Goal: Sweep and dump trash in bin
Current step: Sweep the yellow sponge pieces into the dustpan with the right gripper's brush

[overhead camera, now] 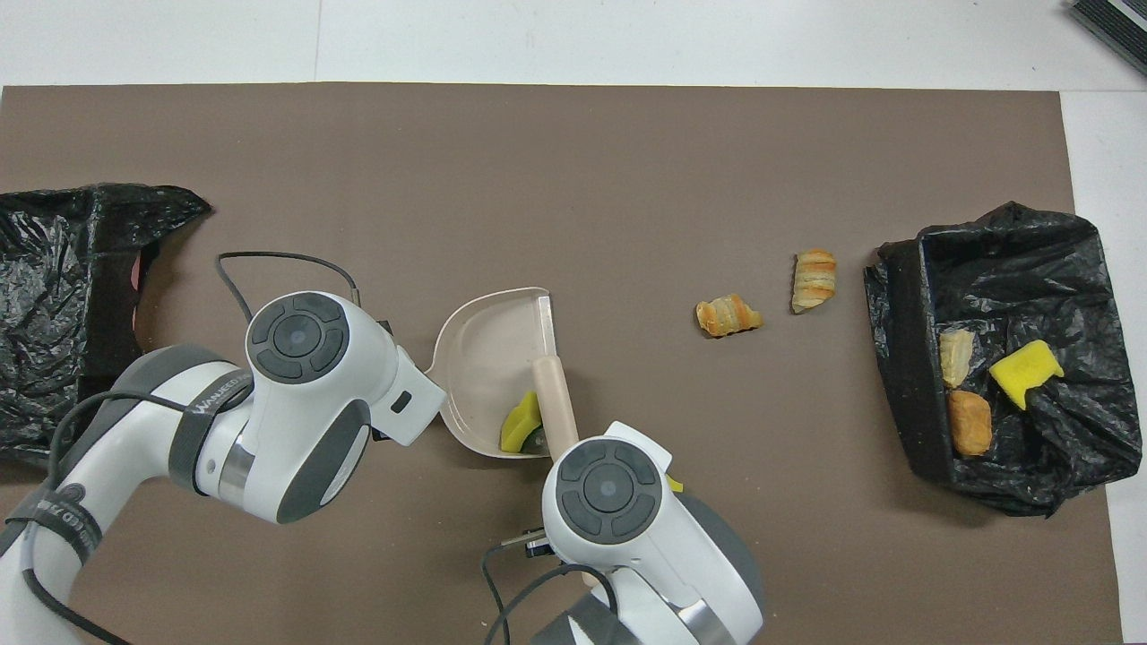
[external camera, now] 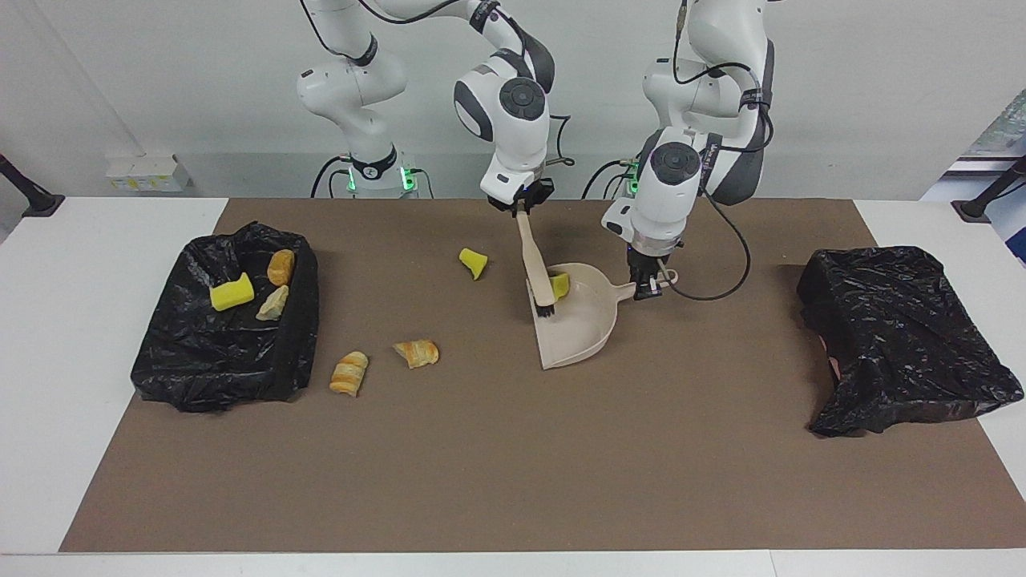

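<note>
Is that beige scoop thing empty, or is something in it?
Not empty. One yellow sponge chunk lies inside the beige plastic dustpan, against the brush at its open edge.

Three yellow sponge chunks [external camera: 232, 292], four bread pieces [external camera: 349, 373], one dustpan [external camera: 581, 324], one brush [external camera: 535, 268], two black bags [external camera: 224, 320], two arms.

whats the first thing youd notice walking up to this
The brush in the right hand has its bristles in the beige dustpan, a yellow sponge chunk beside them; the left hand grips the pan's handle. Two bread pieces lie on the mat near a black-lined bin.
</note>
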`<state>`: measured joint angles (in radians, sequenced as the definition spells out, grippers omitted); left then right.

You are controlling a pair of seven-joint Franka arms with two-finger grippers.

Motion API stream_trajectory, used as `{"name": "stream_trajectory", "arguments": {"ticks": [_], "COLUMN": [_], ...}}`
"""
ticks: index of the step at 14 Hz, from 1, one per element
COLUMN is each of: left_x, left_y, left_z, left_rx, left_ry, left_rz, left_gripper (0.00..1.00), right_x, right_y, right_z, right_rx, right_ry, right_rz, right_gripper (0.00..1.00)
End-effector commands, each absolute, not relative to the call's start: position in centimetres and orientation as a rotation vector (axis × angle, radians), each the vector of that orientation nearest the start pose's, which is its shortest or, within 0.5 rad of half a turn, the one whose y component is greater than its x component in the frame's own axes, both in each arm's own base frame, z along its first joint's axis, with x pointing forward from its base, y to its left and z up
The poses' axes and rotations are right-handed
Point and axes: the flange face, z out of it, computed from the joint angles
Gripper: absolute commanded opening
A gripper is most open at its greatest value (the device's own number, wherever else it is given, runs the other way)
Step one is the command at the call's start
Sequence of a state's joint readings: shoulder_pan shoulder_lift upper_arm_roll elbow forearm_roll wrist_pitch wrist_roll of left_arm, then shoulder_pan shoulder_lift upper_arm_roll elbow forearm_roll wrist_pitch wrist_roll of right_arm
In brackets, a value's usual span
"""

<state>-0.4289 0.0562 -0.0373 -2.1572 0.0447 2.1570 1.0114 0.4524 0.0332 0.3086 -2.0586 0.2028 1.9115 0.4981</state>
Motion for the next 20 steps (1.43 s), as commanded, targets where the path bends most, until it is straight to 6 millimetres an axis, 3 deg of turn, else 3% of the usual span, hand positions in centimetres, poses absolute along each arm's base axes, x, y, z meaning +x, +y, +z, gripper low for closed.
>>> {"name": "stream_trajectory", "arguments": {"ticks": [1, 4, 9, 11, 14, 18, 20], "left_x": [47.3, 47.5, 47.2, 46.9, 45.9, 45.1, 45.0], "left_y": [-24.2, -23.7, -24.2, -24.6, -25.9, -26.6, -26.6], "left_z": [36.6, 36.5, 36.6, 36.7, 36.9, 36.6, 36.7], "left_rx": [-2.240, -2.137, -2.044, -2.042, -2.002, -1.987, -2.007], "left_ry": [2.178, 2.285, 2.373, 2.372, 2.399, 2.408, 2.388], "left_rz": [0.080, 0.086, 0.098, 0.098, 0.103, 0.116, 0.114], "left_gripper": [0.00, 0.00, 0.00, 0.00, 0.00, 0.00, 0.00], "right_x": [38.0, 36.7, 32.7, 30.0, 27.8, 28.5, 30.0], "right_y": [36.4, 34.3, 31.7, 30.6, 29.0, 30.9, 32.2], "right_z": [42.6, 42.9, 41.5, 40.6, 39.4, 36.2, 34.4], "right_rx": [-3.056, -3.138, -3.245, -3.268, -3.285, -3.238, -3.190], "right_ry": [-0.202, 0.094, 0.597, 0.756, 0.759, 0.680, 0.631], "right_rz": [0.485, 0.620, 0.599, 0.576, 0.548, 0.495, 0.443], "right_gripper": [0.00, 0.00, 0.00, 0.00, 0.00, 0.00, 0.00]}}
